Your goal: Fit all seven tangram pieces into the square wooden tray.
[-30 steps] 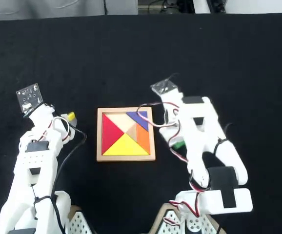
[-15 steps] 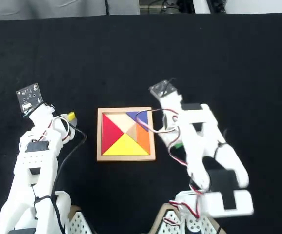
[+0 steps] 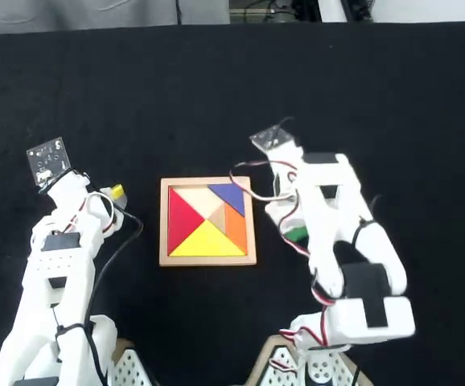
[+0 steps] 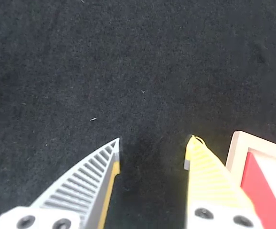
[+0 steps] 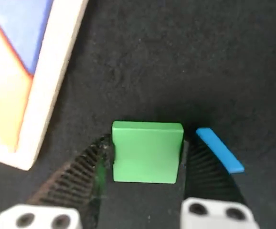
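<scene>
Where the tray lies: the square wooden tray (image 3: 165, 233) sits flat on the black table cover (image 3: 216, 96), just below the middle of the high view, between the two arms.
Pieces in the tray: a red triangle (image 3: 182, 219) fills its left side and a yellow triangle (image 3: 208, 241) runs along its lower edge. An orange piece (image 3: 236, 229) is at its right, a blue piece (image 3: 229, 195) in its upper right corner, and a pale triangle (image 3: 199, 197) along its top.
Tan patch (image 3: 216, 215): near the tray's middle; whether it is a piece or bare tray floor cannot be told.
Green square (image 5: 147, 151): outside the tray, just right of its right rim in the high view, under the right arm's wrist. Whether it rests on the cover or is lifted cannot be told.
Right gripper (image 5: 147, 143): closed on the green square, one finger against each of two opposite sides; a blue strip (image 5: 220, 150) sits at one fingertip.
Left gripper (image 4: 153, 140): jaws spread wide with nothing between them, over bare cover near the tray's upper left corner; the tray's rim is just beside its yellow finger (image 4: 209, 176).
</scene>
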Tool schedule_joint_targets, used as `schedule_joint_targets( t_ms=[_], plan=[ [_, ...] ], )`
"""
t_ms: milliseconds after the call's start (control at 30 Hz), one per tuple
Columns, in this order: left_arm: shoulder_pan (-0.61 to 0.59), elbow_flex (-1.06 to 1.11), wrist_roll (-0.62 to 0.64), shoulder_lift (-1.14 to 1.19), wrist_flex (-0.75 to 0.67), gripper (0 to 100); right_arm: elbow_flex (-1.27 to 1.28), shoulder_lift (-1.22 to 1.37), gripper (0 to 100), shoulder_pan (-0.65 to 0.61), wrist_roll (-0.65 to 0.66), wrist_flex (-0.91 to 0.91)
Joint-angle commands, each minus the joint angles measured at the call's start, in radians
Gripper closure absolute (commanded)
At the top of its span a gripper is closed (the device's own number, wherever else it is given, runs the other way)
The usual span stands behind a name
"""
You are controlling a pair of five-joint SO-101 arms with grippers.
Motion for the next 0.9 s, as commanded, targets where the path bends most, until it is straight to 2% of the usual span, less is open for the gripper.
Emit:
schedule_joint_targets(
  t_ms=[0, 133, 267, 700, 867],
  plan=[
    [0.012, -0.010, -0.006, -0.018, -0.017, 78, -0.114, -0.143, 82.2, -0.038, -0.037, 0.089],
    [0.012, -0.010, -0.006, -0.018, -0.017, 78, -0.200, -0.231, 82.2, -0.132, -0.044, 0.164],
    [0.012, -0.010, -0.006, -0.018, -0.017, 78, -0.288, -0.214, 82.2, -0.236, -0.061, 0.206],
    [0.012, -0.012, -0.006, -0.018, -0.017, 78, -0.619, 0.223, 82.2, -0.491, -0.222, 0.203],
    [0.013, -0.012, -0.006, -0.018, -0.017, 78, -0.642, 0.329, 82.2, -0.506, -0.284, 0.144]
  ],
)
